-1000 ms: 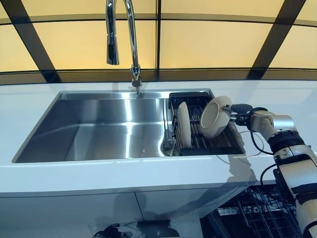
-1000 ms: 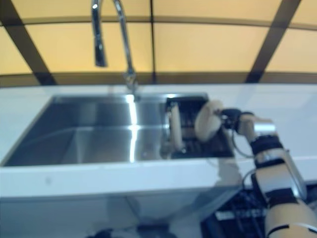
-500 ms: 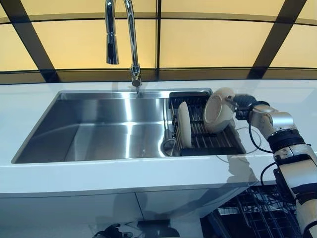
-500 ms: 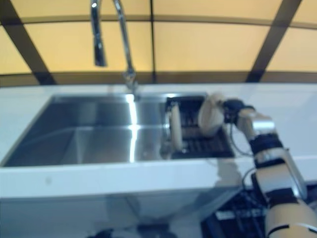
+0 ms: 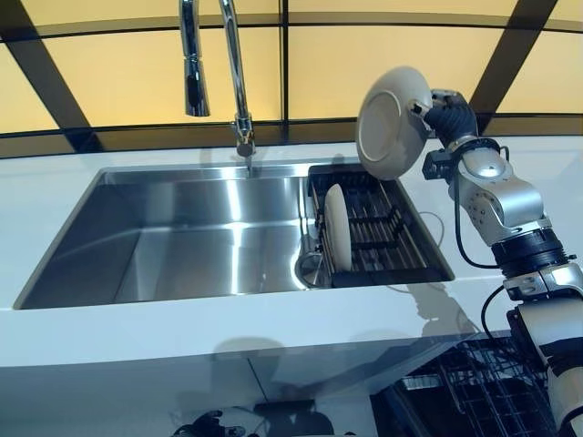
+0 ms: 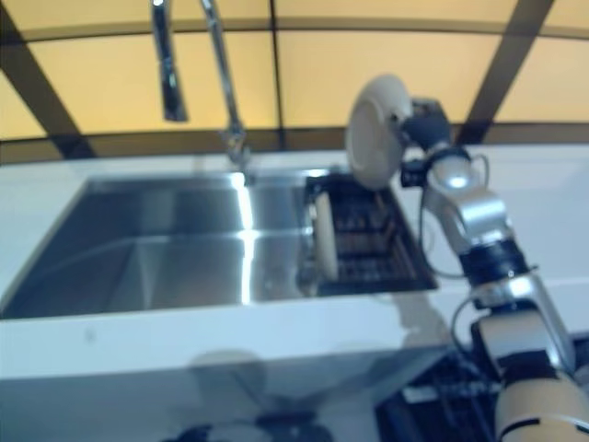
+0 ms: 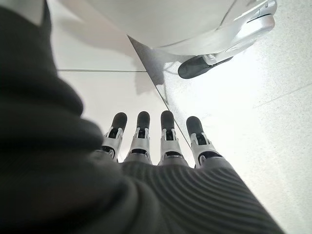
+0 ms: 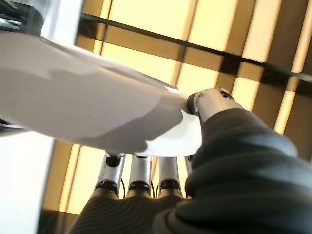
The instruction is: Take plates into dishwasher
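Plate (image 5: 393,121), cream-white, round, held high above the drying rack (image 5: 401,264), clear of it and tipped nearly on edge, its underside turned toward the sink. Right hand (image 5: 445,109) has it by the rim on the side away from the sink. In the right wrist view the fingers (image 8: 140,174) run behind the plate's underside and the thumb (image 8: 210,101) presses over the rim: a pinch clamp at one edge only.

Handling, as judged: stiff glazed ceramic, moderately heavy for a one-edge hold, smooth and likely slick, possibly damp from the rack. Brittle; a knock on the steel sink (image 5: 200,241) or the rack bars would chip it. A rim pinch leaves the whole weight hanging off one side, so it may swing or slide during fast turns. A deeper hold, fingers spread well under the base and thumb firm past the rim, would be safer.

Second plate (image 5: 337,228) stands on edge in the rack's slots at the sink end. Best taken by its upper rim and lifted straight up.

Dishwasher basket (image 5: 474,391) shows low at the robot's right, below the white surface (image 5: 273,319).

Left hand (image 7: 161,141) appears in its own wrist view and at the bottom edge of both eye views, fingers straight and apart, holding nothing.
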### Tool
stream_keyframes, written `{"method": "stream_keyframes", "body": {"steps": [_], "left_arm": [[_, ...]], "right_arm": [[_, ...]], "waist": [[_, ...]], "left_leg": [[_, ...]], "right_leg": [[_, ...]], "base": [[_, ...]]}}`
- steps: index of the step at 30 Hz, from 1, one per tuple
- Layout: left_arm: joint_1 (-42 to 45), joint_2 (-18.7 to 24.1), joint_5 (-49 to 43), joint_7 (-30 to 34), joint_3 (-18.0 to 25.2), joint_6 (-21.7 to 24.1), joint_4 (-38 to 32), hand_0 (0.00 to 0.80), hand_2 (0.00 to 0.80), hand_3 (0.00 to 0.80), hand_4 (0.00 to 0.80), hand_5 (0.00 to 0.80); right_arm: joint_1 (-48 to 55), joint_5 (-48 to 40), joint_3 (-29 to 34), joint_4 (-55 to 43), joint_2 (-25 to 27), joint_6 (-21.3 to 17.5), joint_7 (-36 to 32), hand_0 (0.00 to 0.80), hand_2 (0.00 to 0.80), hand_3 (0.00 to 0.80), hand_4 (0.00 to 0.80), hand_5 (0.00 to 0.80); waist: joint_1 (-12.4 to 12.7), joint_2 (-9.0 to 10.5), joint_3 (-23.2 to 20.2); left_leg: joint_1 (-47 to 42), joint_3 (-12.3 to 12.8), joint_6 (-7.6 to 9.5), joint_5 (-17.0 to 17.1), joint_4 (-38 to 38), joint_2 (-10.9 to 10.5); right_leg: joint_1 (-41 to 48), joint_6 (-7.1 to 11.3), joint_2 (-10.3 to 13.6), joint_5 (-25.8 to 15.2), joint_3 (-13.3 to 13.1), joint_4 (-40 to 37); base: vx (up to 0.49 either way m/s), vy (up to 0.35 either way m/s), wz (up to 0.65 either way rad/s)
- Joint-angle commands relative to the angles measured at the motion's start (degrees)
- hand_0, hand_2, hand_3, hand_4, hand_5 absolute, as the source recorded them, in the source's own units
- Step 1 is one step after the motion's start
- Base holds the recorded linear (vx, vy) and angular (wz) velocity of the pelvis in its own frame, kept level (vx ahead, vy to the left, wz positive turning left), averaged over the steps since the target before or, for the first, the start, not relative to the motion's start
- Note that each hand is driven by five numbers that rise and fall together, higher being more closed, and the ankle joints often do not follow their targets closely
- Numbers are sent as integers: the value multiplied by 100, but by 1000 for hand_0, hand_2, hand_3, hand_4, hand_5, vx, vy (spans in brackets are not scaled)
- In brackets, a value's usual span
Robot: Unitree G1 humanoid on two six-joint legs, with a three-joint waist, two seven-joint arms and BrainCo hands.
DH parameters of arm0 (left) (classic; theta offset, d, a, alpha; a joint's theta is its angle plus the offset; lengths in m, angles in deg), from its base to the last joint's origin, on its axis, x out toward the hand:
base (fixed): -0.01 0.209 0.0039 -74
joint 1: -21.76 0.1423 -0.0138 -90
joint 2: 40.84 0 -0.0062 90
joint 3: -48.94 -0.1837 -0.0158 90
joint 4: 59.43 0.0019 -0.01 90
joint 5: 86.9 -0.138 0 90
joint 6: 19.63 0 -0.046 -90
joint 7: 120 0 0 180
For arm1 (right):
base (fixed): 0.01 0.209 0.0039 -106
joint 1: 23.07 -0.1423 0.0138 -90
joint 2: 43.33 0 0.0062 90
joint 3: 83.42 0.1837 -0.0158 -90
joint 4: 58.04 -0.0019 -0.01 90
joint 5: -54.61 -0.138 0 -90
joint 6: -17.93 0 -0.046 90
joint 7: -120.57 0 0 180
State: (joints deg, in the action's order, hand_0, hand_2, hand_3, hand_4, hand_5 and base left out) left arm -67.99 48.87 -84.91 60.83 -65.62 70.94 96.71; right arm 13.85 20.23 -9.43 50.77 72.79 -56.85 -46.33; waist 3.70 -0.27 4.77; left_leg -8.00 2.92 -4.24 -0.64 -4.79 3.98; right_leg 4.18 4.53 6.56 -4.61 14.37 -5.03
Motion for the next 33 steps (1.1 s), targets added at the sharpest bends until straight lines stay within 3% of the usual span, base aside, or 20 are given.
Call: {"method": "stream_keyframes", "body": {"steps": [1, 9, 17, 21, 27, 33], "left_arm": [[-191, 133, 54, -61, 25, 162, 247, 0, 0, 0, 0, 0], [-127, 178, 41, -93, 193, 241, 225, 0, 0, 0, 0, 0], [-143, 349, 69, -123, 370, 267, 260, 0, 0, 0, 0, 0], [-143, 432, 13, -135, 455, 222, 315, 0, 0, 0, 0, 0], [-302, 528, 27, -107, 508, 163, 424, 0, 0, 0, 0, 0], [-393, 484, 124, -95, 488, 233, 442, 0, 0, 0, 0, 0]], "right_arm": [[-21, 273, 372, -459, 475, -544, 133, 800, 800, 800, 800, 800], [751, 155, 1043, -1176, 1073, -891, 172, 800, 800, 800, 800, 800], [2155, -518, 2296, -1758, 1432, -1470, 128, 800, 800, 800, 800, 800], [2549, -722, 2741, -1705, 1571, -1558, 126, 800, 800, 800, 800, 800], [2954, -980, 3141, -1527, 1752, -1611, 78, 800, 800, 800, 800, 800], [3620, -874, 3539, -1477, 1678, -1724, -137, 800, 800, 800, 800, 800]], "waist": [[-111, 458, -144], [-398, 523, -118], [-830, 607, 75], [-997, 655, 131], [-1176, 679, 170], [-1292, 650, 62]], "left_leg": [[-5, 462, 243, -12, 37, -375], [36, 657, 438, -115, 77, -513], [113, 798, 596, -200, 119, -609], [35, 1012, 575, -257, 37, -607], [12, 1302, 633, -296, 33, -550], [63, 1488, 649, -294, 18, -487]], "right_leg": [[276, 23, 37, 217, -372, 145], [-39, 211, 152, 95, -720, 337], [-721, 500, 234, -378, -1164, 760], [-1033, 596, 227, -721, -1126, 707], [-1325, 577, 304, -893, -1120, 1001], [-1008, 529, 391, -610, -1237, 799]], "base": [[-46, 118, -9], [-78, 138, -17], [-111, 110, -35], [-79, 57, -53], [-74, 19, -54], [-31, -28, -17]]}}
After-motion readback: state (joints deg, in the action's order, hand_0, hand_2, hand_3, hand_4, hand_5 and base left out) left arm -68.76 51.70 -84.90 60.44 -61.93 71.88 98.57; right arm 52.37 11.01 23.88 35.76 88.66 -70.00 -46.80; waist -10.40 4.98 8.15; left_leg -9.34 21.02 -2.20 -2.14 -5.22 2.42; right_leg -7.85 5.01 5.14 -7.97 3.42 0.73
